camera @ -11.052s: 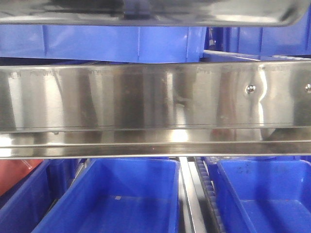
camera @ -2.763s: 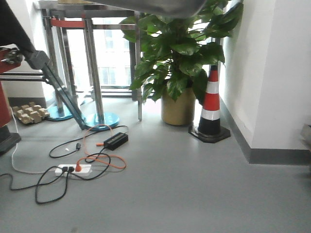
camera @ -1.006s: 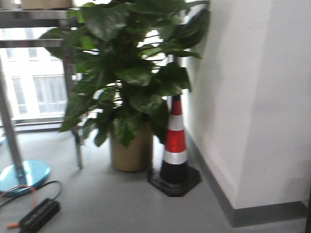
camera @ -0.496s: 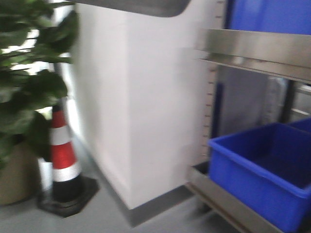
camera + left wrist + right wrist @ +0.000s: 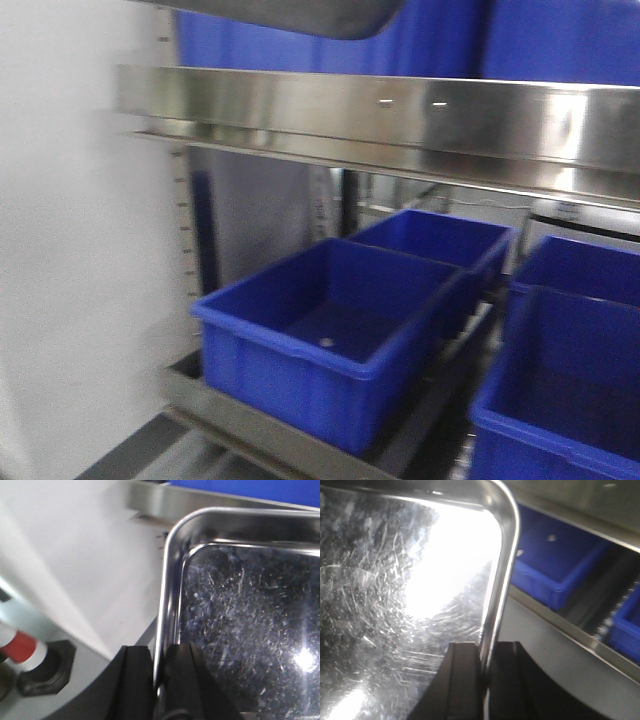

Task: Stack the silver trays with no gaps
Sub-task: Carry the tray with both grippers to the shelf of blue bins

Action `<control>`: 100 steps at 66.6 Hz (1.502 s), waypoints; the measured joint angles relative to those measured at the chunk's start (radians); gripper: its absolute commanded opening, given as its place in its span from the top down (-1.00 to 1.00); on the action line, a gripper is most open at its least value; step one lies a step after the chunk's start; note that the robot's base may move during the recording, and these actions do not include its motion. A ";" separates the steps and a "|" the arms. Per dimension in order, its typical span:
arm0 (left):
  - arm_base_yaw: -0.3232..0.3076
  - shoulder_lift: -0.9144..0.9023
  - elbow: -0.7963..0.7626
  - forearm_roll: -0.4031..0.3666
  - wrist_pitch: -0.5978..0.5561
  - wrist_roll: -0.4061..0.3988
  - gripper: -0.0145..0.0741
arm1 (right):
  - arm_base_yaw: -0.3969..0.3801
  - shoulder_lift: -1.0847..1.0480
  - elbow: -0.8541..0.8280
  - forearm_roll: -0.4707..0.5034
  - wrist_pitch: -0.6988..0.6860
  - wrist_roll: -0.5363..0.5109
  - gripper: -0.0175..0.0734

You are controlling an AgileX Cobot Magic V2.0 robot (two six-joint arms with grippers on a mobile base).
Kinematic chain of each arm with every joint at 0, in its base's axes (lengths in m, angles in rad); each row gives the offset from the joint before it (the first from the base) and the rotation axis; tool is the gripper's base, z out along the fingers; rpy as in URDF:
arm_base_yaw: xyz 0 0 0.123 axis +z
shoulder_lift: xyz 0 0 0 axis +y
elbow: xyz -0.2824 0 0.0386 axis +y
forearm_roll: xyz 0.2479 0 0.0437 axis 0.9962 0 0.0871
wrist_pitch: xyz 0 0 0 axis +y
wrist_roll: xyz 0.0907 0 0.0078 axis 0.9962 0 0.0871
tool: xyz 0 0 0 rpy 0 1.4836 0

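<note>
I hold one silver tray between both grippers. In the left wrist view the tray [image 5: 250, 610] fills the right side, scratched and shiny, and my left gripper [image 5: 159, 667] is shut on its left rim. In the right wrist view the same tray [image 5: 395, 580] fills the left side, and my right gripper [image 5: 485, 662] is shut on its right rim. In the front view only the tray's grey underside [image 5: 300, 14] shows at the top edge. No other silver tray is in view.
A long steel shelf rail [image 5: 400, 115] with screw heads crosses the front view. Below it stand blue bins [image 5: 330, 330] on a lower steel shelf [image 5: 260, 430], with more bins at right [image 5: 560, 400]. A white wall [image 5: 80, 300] is at left. A traffic cone [image 5: 22, 652] stands below left in the left wrist view.
The view has swung right, from the plant and cone, past the white wall corner, to the shelf with blue bins. The tray's underside stays at the top edge.
</note>
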 measured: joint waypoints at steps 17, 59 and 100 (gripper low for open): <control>0.000 0.000 0.000 0.000 0.000 0.000 0.71 | 0.000 0.000 0.000 0.000 0.000 0.000 0.66; 0.000 0.000 0.000 0.000 -0.006 0.000 0.71 | 0.000 -0.002 0.000 0.000 0.004 0.000 0.66; 0.000 0.000 0.000 0.000 -0.006 0.000 0.71 | 0.000 -0.002 0.000 0.000 0.004 0.000 0.66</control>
